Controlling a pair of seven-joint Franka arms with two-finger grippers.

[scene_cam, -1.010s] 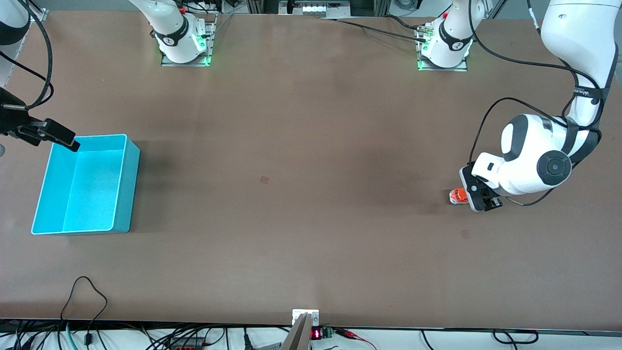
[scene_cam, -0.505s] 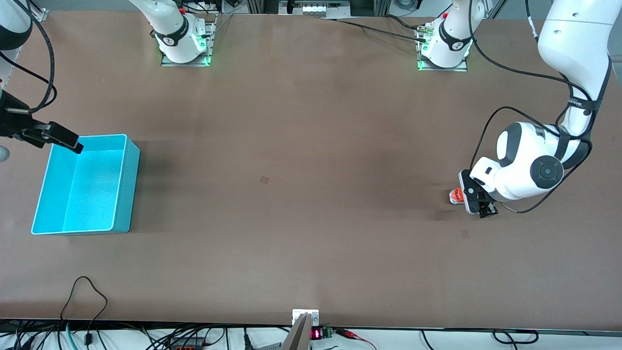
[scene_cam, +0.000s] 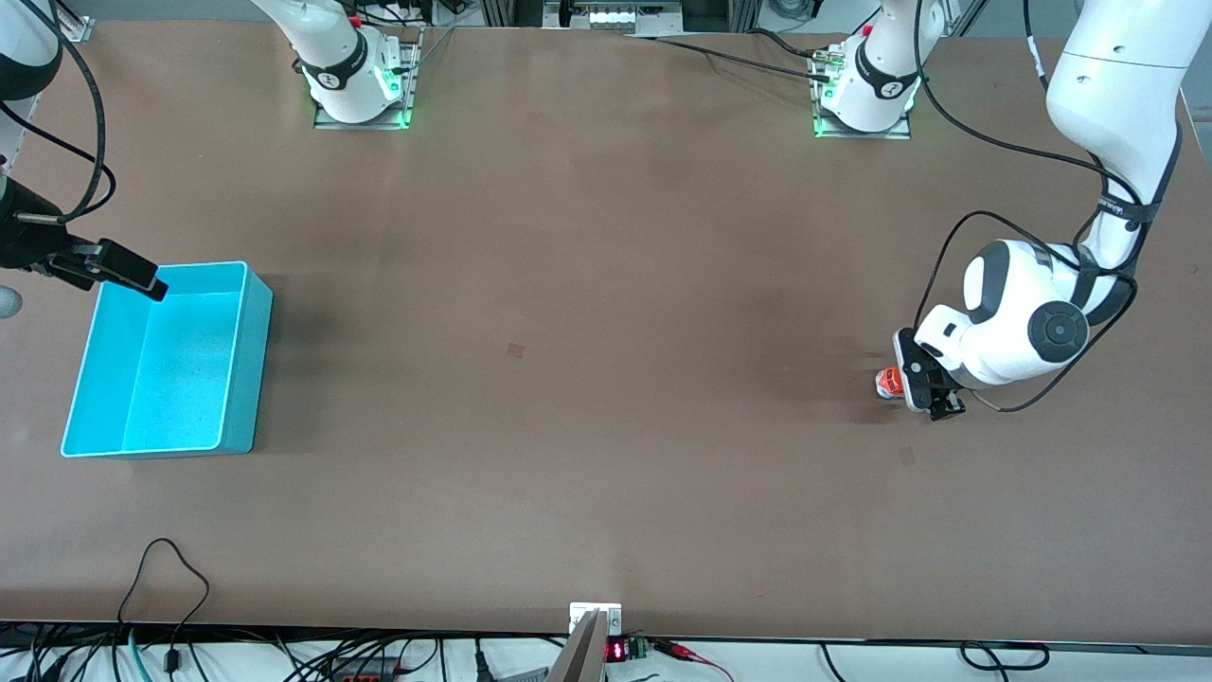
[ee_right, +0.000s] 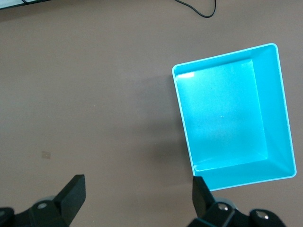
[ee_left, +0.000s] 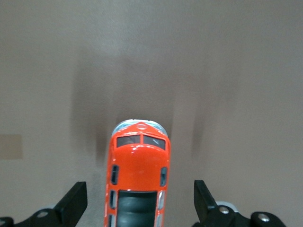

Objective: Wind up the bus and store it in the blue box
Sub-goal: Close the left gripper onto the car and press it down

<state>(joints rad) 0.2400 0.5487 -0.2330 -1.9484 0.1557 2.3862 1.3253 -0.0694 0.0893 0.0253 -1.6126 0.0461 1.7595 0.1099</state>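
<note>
The bus (scene_cam: 886, 382) is small and orange and stands on the brown table at the left arm's end. In the left wrist view the bus (ee_left: 138, 165) shows its dark roof window, with my left gripper (ee_left: 140, 203) straddling it. The fingers (ee_left: 75, 201) are open, with a gap on each side of the bus. My left gripper (scene_cam: 917, 388) hides part of the bus from the front. The blue box (scene_cam: 248, 379) lies empty at the right arm's end. My right gripper (scene_cam: 142, 281) hangs open by that box (ee_right: 280, 109), holding nothing.
A small square mark (scene_cam: 515, 349) sits mid-table, and another (scene_cam: 907, 456) lies nearer the front camera than the bus. A black cable loop (scene_cam: 167, 566) rests by the table's front edge. The arm bases (scene_cam: 358, 85) stand along the back edge.
The left arm has come down and shifted a little, so its gripper now covers more of the bus. The right gripper has drifted slightly by the box.
</note>
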